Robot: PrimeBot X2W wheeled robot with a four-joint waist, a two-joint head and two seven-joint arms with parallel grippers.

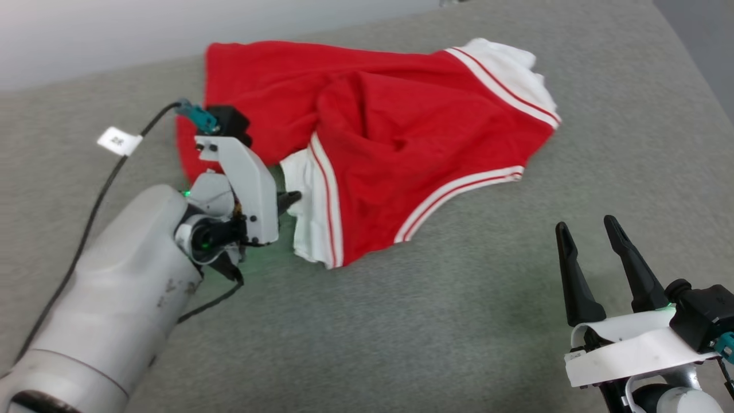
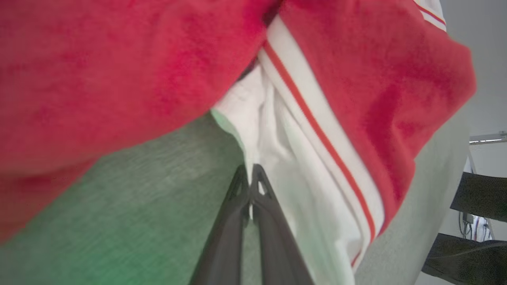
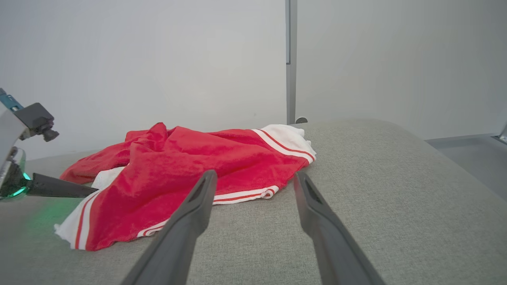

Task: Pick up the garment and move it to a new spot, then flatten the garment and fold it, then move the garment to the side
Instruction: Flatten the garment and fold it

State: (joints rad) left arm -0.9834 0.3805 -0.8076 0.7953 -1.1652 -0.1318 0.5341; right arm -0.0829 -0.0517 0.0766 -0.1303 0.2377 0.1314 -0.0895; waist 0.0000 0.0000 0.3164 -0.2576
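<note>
The left gripper [image 1: 291, 198] pinches the garment's [image 1: 401, 132] white sleeve at its left end; the crumpled garment stretches rightward across the worktop's [image 1: 401, 344] far half. The right gripper [image 1: 585, 223] gapes, well apart.

A broad padded surface [image 1: 436, 321] covered in grey-green woven cloth carries everything; its cover is smooth, and its far right corner is rounded and falls away at the right edge. A faint green tinge lies on the cloth near the left side. Behind the far edge stands a plain pale wall [image 1: 86, 34], evenly lit, with no strong shadows. A slim grey upright post [image 3: 291, 59] runs down the wall to a small round foot [image 3: 301, 120] just behind the far edge. Past the right edge lies a smooth grey floor [image 3: 463, 154]. In the left wrist view, a bright strip [image 2: 488, 138], dark blurred shapes [image 2: 481, 196] and some hanging cables [image 2: 469, 221] show beyond the surface.
</note>
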